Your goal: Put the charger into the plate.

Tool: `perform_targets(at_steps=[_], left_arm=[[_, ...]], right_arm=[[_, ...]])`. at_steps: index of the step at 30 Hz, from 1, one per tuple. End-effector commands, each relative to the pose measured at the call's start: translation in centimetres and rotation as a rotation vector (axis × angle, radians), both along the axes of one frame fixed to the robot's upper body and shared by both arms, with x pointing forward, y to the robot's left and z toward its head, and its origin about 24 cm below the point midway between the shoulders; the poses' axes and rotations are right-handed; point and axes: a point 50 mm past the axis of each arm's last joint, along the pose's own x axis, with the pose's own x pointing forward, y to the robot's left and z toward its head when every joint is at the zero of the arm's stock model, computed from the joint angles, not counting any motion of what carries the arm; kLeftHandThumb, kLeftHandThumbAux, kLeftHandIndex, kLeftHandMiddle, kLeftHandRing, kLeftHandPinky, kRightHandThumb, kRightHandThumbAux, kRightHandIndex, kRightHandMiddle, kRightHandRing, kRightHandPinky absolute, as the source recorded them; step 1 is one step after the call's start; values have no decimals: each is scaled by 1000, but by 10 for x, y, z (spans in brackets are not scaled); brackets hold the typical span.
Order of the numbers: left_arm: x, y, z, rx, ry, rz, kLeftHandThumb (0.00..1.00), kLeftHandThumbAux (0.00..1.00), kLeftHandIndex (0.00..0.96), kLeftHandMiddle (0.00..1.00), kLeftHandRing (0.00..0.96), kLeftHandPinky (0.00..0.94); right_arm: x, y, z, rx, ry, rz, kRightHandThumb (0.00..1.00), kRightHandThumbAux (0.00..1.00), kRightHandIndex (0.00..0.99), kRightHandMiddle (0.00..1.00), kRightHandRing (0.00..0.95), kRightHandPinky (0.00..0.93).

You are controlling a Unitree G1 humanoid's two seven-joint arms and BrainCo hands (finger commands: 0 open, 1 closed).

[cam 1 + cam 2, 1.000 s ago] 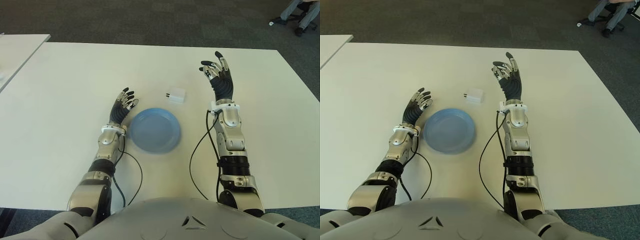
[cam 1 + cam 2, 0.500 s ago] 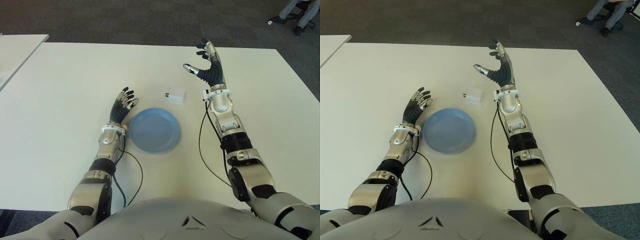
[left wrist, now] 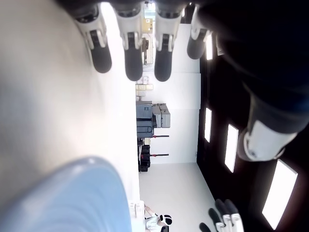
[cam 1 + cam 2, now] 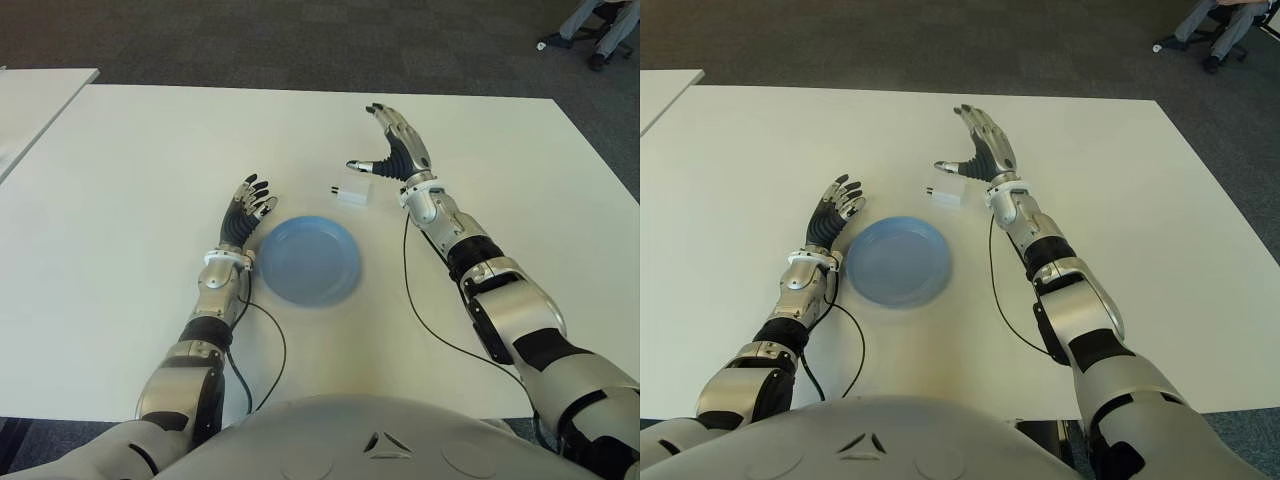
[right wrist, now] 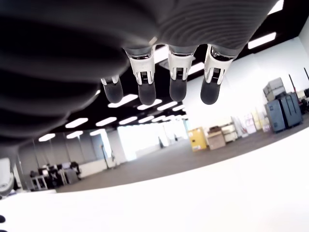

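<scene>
Bench (image 4: 140, 150), white, carrying a blue plate (image 4: 308, 260) near its middle, toward the near edge. Right robot hand (image 4: 388, 152), fingers spread and holding nothing, just beside the charger; left robot hand (image 4: 246, 212), fingers relaxed, beside the plate's left rim. Charger (image 4: 352, 191), white, on the bench beyond the plate, toward the far edge.

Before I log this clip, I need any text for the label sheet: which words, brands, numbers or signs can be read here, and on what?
None can be read.
Charger: plain white, no marking to be made out.
Plate: plain blue, no print.
Table: bare white, no label.
Right hand, open beside the charger, and left hand, left of the plate: no lettering visible.
Boxes far off in the right wrist view: too small to read.
</scene>
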Motion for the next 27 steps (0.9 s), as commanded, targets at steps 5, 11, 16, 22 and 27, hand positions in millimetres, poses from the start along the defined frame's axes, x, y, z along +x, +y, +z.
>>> perform_targets(at_steps=[5, 11, 16, 22, 27], left_arm=[[-24, -3, -28, -4, 163, 0, 0, 563, 48, 171, 164, 161], [-24, -3, -28, -2, 159, -4, 0, 554, 42, 166, 159, 156], [-25, -4, -27, -3, 153, -7, 0, 554, 45, 166, 159, 158], [-25, -4, -26, -6, 149, -10, 0, 556, 40, 166, 159, 154], [-26, -4, -26, -7, 146, -15, 0, 556, 39, 165, 157, 152]], right_arm=[[-2, 3, -12, -66, 104, 5, 283, 376, 0, 0, 0, 0], [-4, 2, -19, -82, 163, -2, 297, 348, 0, 0, 0, 0], [-4, 1, -22, -82, 197, -13, 299, 340, 0, 0, 0, 0], [-6, 3, -26, -70, 239, -21, 303, 334, 0, 0, 0, 0], [-7, 5, -30, -63, 269, -21, 304, 331, 0, 0, 0, 0]])
